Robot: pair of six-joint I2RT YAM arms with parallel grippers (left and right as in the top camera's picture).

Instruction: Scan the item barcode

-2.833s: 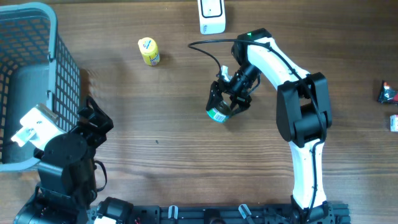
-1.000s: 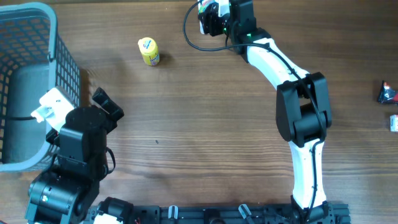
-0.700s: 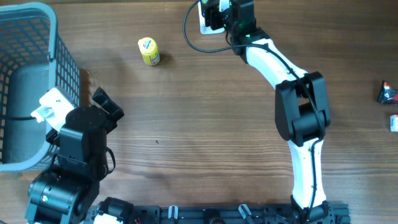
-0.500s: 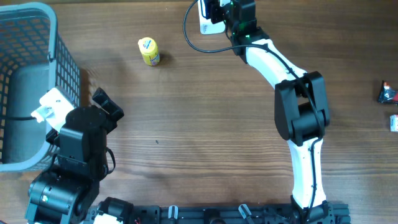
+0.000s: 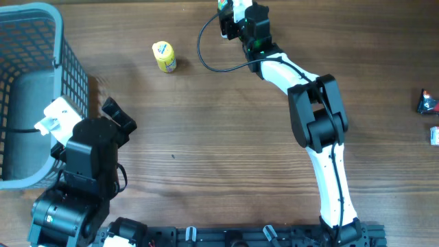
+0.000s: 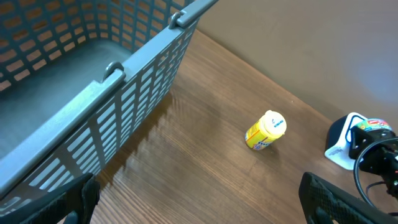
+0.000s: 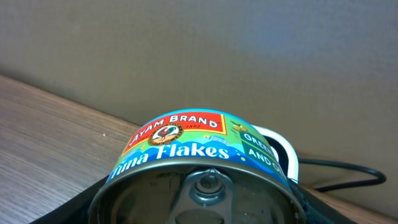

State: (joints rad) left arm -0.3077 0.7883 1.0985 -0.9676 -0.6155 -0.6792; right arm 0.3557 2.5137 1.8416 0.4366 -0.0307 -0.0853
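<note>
Tuna can, one round metal tin with a red, blue and green label point(image 7: 198, 152), sat clamped on its side between the two fingers of the right gripper point(image 5: 236, 17), whose jaws stood partly apart and closed on the tin's sides. That tuna can was at the far edge of the brown wooden table point(image 5: 226, 151), just beside the single white barcode scanner point(image 6: 341, 140). One black cable point(image 5: 206, 58) looped nearby. One small yellow plastic bottle point(image 5: 164, 56) stood upright, well apart from the tin. One grey plastic mesh basket point(image 5: 58, 41) stood at the left. The left gripper point(image 5: 118, 116) hung beside the basket, jaws spread wide, holding nothing. Two small packets point(image 5: 426, 103) lay at the right edge
</note>
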